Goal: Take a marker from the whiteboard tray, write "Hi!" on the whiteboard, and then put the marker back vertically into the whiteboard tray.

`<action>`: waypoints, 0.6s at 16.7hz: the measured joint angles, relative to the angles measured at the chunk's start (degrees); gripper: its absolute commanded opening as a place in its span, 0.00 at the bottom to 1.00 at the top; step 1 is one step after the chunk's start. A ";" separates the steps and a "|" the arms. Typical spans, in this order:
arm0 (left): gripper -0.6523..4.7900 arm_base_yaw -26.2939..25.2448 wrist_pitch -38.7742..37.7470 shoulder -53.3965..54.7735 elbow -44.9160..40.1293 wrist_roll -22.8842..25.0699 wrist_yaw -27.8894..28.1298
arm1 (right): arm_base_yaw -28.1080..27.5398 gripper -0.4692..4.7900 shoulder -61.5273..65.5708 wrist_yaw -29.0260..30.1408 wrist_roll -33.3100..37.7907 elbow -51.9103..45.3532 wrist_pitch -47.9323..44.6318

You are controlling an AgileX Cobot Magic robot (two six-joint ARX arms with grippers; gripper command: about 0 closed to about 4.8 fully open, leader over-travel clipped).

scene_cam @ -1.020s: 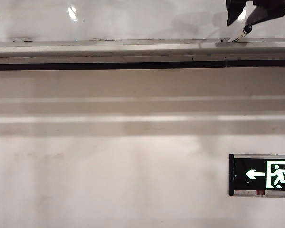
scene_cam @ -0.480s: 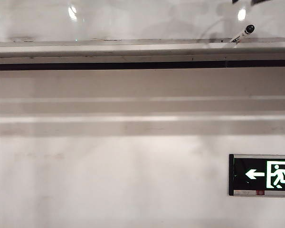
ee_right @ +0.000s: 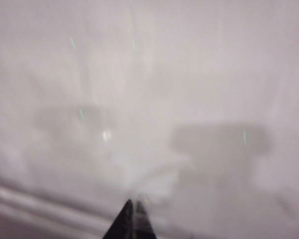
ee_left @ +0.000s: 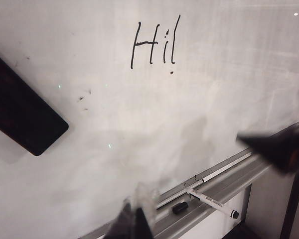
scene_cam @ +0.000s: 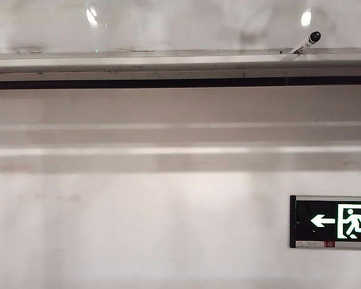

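The marker (scene_cam: 305, 43) rests slanted in the whiteboard tray (scene_cam: 168, 63), black end sticking out past the front lip, with nothing holding it. The left wrist view shows the same marker (ee_left: 213, 202) lying across the tray (ee_left: 239, 179). "Hi!" (ee_left: 154, 45) is written in black on the whiteboard (ee_left: 139, 124). My left gripper (ee_left: 134, 221) hangs before the board near the tray, jaws together and empty. My right gripper (ee_right: 133, 211) faces the whiteboard (ee_right: 149, 99), shut on nothing; it shows as a dark blur (ee_left: 279, 149) above the tray's far end. Neither gripper appears in the exterior view.
A black eraser (ee_left: 25, 114) sticks to the board, well away from the writing. A small black piece (ee_left: 180, 207) lies in the tray beside the marker. Below the tray is a matte wall with a green exit sign (scene_cam: 332, 221).
My right gripper let go of the marker, rose out of the exterior view and closed. The marker stayed leaning in the tray. The left arm kept still.
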State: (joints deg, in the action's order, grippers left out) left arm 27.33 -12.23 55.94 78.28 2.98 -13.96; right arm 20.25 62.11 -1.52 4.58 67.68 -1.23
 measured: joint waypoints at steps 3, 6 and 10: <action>0.11 0.00 0.00 0.00 0.00 0.00 0.00 | 2.43 0.08 -0.28 0.28 -0.87 5.86 0.26; 0.11 0.00 -0.02 -0.15 0.00 -0.02 0.02 | 3.69 0.08 -0.37 0.00 -3.93 11.45 2.19; 0.11 0.00 0.00 -2.03 0.00 -0.02 0.02 | 4.24 0.08 -2.75 2.89 -4.66 13.68 8.52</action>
State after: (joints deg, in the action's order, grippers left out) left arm 27.33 -12.23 53.91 78.28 2.96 -13.93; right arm 24.49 59.35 1.37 -0.08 81.36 7.29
